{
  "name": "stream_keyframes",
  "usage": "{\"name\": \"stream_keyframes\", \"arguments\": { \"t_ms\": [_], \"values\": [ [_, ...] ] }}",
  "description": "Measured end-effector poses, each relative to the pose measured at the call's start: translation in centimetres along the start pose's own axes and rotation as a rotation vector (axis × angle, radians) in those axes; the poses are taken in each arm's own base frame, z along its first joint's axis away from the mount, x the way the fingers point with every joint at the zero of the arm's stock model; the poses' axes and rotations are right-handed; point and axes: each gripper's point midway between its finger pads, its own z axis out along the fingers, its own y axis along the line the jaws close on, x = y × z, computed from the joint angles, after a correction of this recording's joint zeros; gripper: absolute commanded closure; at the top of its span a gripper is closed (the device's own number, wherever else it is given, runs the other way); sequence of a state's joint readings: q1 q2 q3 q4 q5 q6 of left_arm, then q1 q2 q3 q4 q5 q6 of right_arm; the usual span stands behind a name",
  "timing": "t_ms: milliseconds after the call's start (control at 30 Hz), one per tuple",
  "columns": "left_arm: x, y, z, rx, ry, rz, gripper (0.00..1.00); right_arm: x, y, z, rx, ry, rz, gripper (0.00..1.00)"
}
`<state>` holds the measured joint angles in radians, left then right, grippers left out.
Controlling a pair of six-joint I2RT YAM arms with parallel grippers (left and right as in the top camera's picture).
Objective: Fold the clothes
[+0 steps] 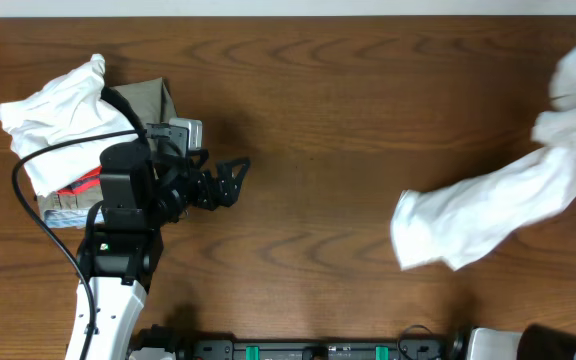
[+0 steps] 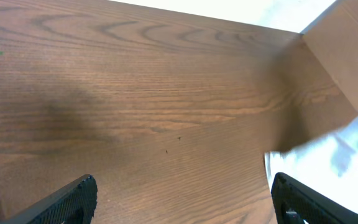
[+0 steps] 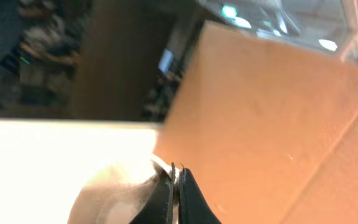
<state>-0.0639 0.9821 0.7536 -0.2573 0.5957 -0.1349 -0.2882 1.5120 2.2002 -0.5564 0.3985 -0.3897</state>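
The clothes (image 1: 498, 215), a white pair of trousers, stretch from the table's right middle up to the right edge, where they look blurred. My right gripper (image 3: 177, 180) is outside the overhead view. In the right wrist view its jaws are shut on a thin fold of the white cloth (image 3: 114, 186), which hangs to their left. My left gripper (image 1: 230, 180) stands open over bare wood left of centre, pointing right and apart from the trousers. In the left wrist view its two fingers (image 2: 73, 199) are wide apart with only table between them, and the white cloth (image 2: 344, 155) shows at the right.
A pile lies at the far left behind my left arm: another white garment (image 1: 53, 115) on top, a khaki one (image 1: 153, 100) and a red-and-black one (image 1: 83, 185) under it. The wooden table (image 1: 318, 110) ends at the back edge.
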Motion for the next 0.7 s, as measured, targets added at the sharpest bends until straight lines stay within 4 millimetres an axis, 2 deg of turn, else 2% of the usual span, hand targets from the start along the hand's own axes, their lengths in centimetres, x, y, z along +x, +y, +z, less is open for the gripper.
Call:
{"name": "stream_keyframes", "arguments": {
  "t_ms": [67, 200, 267, 367, 433, 567, 600, 667, 700],
  "values": [
    [0.0, 0.0, 0.0, 0.000, 0.000, 0.000, 0.10, 1.5, -1.0, 1.8, 0.000, 0.017, -0.001, 0.99],
    [0.0, 0.0, 0.0, 0.000, 0.000, 0.000, 0.10, 1.6, -1.6, 3.5, -0.053, -0.035, 0.028, 0.99],
    [0.0, 0.0, 0.0, 0.000, 0.000, 0.000, 0.10, 0.8, -0.8, 3.5, -0.107, -0.075, 0.051, 0.99],
    [0.0, 0.0, 0.0, 0.000, 0.000, 0.001, 0.10, 0.0, 1.9, 3.0, -0.237, -0.106, 0.074, 0.99],
    [0.0, 0.0, 0.0, 0.000, 0.000, 0.001, 0.10, 0.3, 4.7, 2.6, -0.342, -0.093, 0.081, 0.99],
    [0.0, 0.0, 0.0, 0.000, 0.000, 0.001, 0.10, 2.0, 13.5, 1.0, -0.623, -0.013, 0.086, 0.99],
    [0.0, 0.0, 0.0, 0.000, -0.001, 0.001, 0.10, 2.9, 16.5, 0.2, -0.708, 0.022, 0.080, 0.99],
    [0.0, 0.0, 0.0, 0.000, 0.000, 0.001, 0.10, 4.3, 21.2, -1.4, -0.843, 0.083, 0.067, 0.99],
    [0.0, 0.0, 0.0, 0.000, 0.000, 0.001, 0.10, 5.1, 24.4, -2.5, -0.924, 0.117, 0.055, 0.99]
  ]
}}
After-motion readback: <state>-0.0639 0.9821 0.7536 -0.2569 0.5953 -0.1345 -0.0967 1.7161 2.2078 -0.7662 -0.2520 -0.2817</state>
